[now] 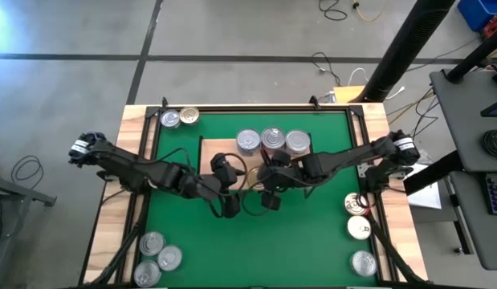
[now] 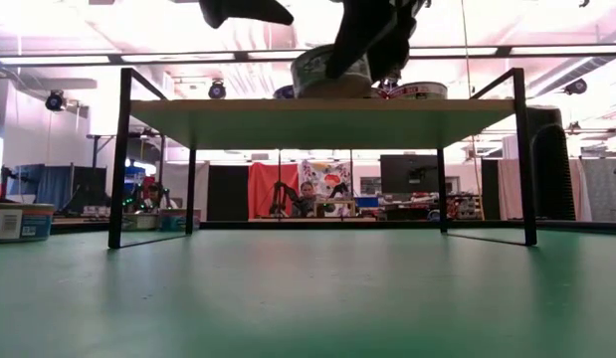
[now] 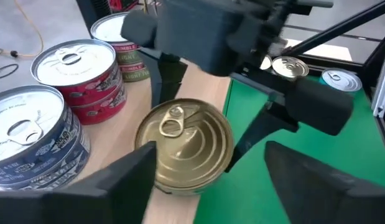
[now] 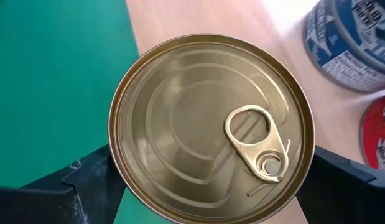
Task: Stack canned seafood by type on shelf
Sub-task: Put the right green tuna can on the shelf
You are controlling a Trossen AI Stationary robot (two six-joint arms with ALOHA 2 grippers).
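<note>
**Gold tin at the shelf's near edge, both grippers crowding it**

A gold-toned round metal tin with a ring pull (image 3: 185,146) stood on the light-wood shelf board on thin black legs (image 1: 206,152), at the edge nearest the open green mat (image 1: 256,249) that fills the lower centre of the high view. The left gripper (image 3: 208,168) was above and to the left of it, fingers spread; whether they touched the tin could not be told. The right gripper (image 4: 204,186) hung directly over the same tin, fingers wide at its flanks. Three silver-lidded tins (image 1: 272,140) lined the shelf's far edge, leaving the board's left part free. In the high view the arms hid most of the gold tin. More tins (image 1: 158,261) sat in the mat's corners.
</note>
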